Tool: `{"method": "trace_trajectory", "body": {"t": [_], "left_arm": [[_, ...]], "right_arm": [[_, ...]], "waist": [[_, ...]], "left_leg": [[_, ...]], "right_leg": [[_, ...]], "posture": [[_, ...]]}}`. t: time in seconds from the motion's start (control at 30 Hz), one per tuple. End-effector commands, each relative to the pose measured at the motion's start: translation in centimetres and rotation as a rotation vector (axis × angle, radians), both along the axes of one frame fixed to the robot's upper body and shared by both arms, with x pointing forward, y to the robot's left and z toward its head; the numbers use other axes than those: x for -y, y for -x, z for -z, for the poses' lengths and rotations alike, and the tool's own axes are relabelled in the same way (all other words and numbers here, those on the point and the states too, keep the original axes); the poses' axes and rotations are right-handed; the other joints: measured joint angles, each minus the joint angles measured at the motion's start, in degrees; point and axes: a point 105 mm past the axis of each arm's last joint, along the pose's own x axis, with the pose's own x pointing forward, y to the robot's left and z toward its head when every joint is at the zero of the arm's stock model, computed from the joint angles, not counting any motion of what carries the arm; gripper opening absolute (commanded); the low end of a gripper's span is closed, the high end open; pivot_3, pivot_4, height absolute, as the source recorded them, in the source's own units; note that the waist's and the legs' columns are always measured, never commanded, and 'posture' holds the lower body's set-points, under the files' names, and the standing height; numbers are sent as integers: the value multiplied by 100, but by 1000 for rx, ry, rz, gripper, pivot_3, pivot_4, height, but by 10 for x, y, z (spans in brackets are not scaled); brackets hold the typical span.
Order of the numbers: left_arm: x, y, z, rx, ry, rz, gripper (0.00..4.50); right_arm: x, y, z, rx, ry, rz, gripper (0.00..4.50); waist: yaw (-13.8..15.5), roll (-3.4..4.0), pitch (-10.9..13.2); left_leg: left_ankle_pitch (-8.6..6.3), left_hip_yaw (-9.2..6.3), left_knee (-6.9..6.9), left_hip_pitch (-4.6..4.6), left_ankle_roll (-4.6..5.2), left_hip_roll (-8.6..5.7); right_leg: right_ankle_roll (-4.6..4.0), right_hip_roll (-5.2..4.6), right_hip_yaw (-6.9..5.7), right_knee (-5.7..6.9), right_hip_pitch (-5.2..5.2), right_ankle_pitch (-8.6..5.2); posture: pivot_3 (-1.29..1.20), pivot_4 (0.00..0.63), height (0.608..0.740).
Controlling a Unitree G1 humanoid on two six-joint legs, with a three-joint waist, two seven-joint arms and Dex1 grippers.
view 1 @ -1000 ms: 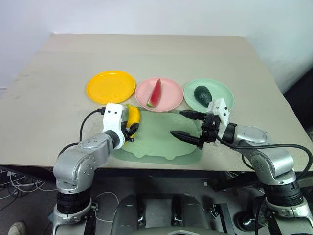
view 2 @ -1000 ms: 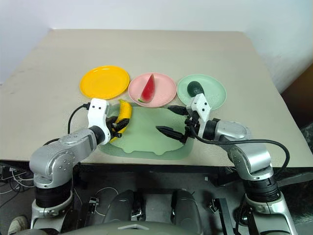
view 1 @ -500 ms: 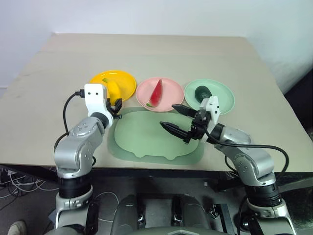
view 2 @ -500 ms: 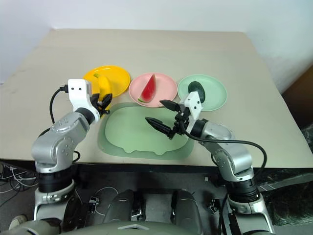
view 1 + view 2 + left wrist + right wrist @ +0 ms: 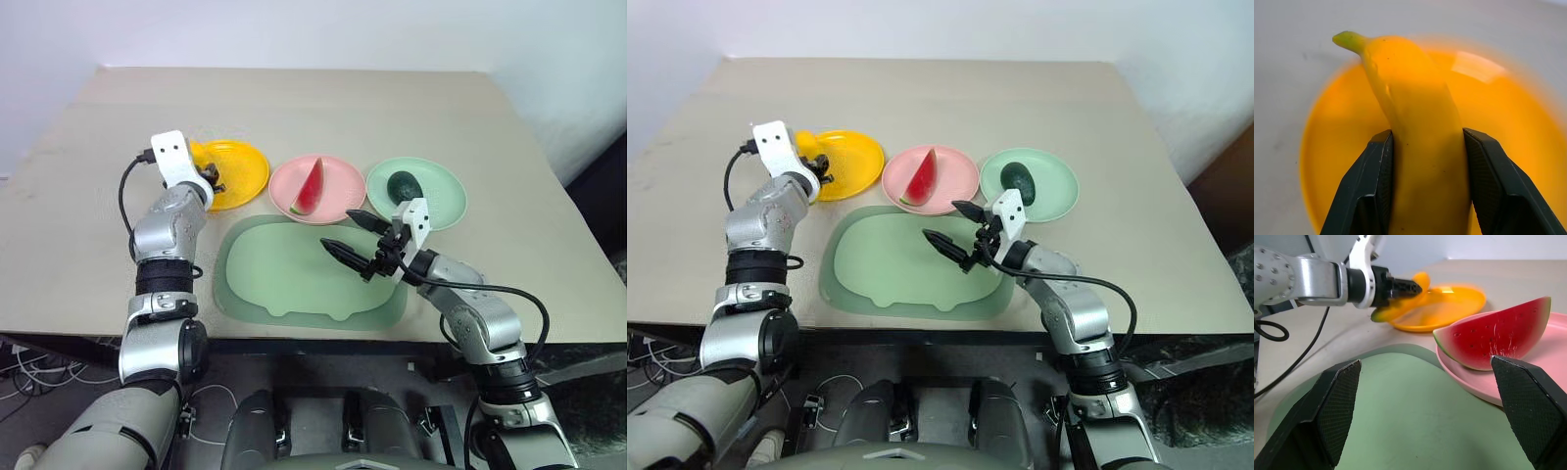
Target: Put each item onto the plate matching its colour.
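Observation:
My left gripper (image 5: 1427, 133) is shut on the yellow banana (image 5: 1420, 147) and holds it over the near left part of the yellow-orange plate (image 5: 243, 174). The banana's green tip points away from the wrist. Whether the banana touches the plate I cannot tell. The red watermelon wedge (image 5: 312, 184) stands on the pink plate (image 5: 343, 203). On the mint green plate (image 5: 443, 198) lies the dark green avocado (image 5: 404, 184). My right gripper (image 5: 338, 228) is open and empty, hovering over the far right part of the pale green board (image 5: 284, 284), just in front of the pink plate.
The three plates stand in a row across the middle of the beige table (image 5: 323, 108), with the large board between them and the front edge. A black cable (image 5: 125, 191) loops from my left wrist.
My left gripper has carried the banana from the board's left edge forward and to the left, over the yellow-orange plate. The right gripper drifted slightly left and stays open.

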Motion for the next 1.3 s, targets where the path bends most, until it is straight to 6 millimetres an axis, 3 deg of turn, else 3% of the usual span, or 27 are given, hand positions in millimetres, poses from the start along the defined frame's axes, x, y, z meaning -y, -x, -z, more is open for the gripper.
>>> {"method": "trace_trajectory", "body": {"t": [0.03, 0.2, 0.37, 0.5, 0.57, 0.63, 0.83, 0.93, 1.07, 1.3], "left_arm": [[-3, -7, -24, 72, -40, -5, 2799], [-1, -7, -40, 135, -58, 15, 4474], [14, 2, -60, 224, -126, 109, 4474], [38, 29, -77, 371, -204, 304, 4474], [53, 52, -61, 374, -176, 472, 4474], [59, 72, -42, 375, -265, 581, 4474], [60, 122, -10, 412, -255, 775, 4474], [46, 136, 3, 371, -223, 774, 4474], [34, 160, 0, 451, -187, 709, 4474], [24, 170, 13, 423, -216, 690, 4474]], "right_arm": [[-1, 2, -6, 41, -13, 0, 4500], [-1, 4, -10, 48, -14, 4, 4500], [0, 4, -17, 53, -16, 7, 4500], [3, 5, -21, 56, -23, 11, 4500], [8, 7, -20, 57, -26, 19, 4500], [12, 9, -19, 62, -28, 25, 4500], [23, 9, -19, 45, -66, 98, 4500], [23, 12, -19, 39, -64, 116, 4500], [36, 17, -22, 52, -116, 227, 4500], [39, 27, -15, 15, -103, 254, 4500]], "waist": [[-2, 0, 0], [-17, 0, 0], [-11, -1, 1], [-26, 0, 0], [-40, 2, -1], [-37, 3, -2], [13, 3, -2], [6, 3, -2], [-8, 3, -2], [13, 3, -4]], "left_leg": [[0, 0, 1, 0, 0, 0], [0, 0, 1, 0, 0, 1], [0, 0, 1, -1, 0, 1], [1, 1, 1, 0, -1, 2], [1, 4, 0, 1, -2, 2], [1, 8, -2, 4, -2, 4], [1, 3, 4, 3, -4, 5], [0, 0, 4, 3, -2, 6], [-1, 0, -1, 3, -1, 8], [-6, -6, -1, 5, 6, 6]], "right_leg": [[0, 0, 0, 0, 1, 0], [0, 1, 1, 1, 0, 0], [0, 0, 1, 1, -1, 0], [0, 0, 4, 3, -2, 0], [0, 1, 6, 4, -4, 0], [0, 2, 12, 5, -5, 0], [-2, 2, 11, 6, -4, 1], [-3, -2, 10, 5, -2, 0], [-3, -2, 11, 2, -4, 0], [-4, -6, 5, 0, 3, 0]], "posture": [[0, 150, 695], [0, 150, 695], [0, 150, 695], [0, 150, 695], [0, 150, 695], [0, 150, 695], [0, 150, 695], [0, 150, 695], [0, 150, 695], [0, 150, 695]]}}
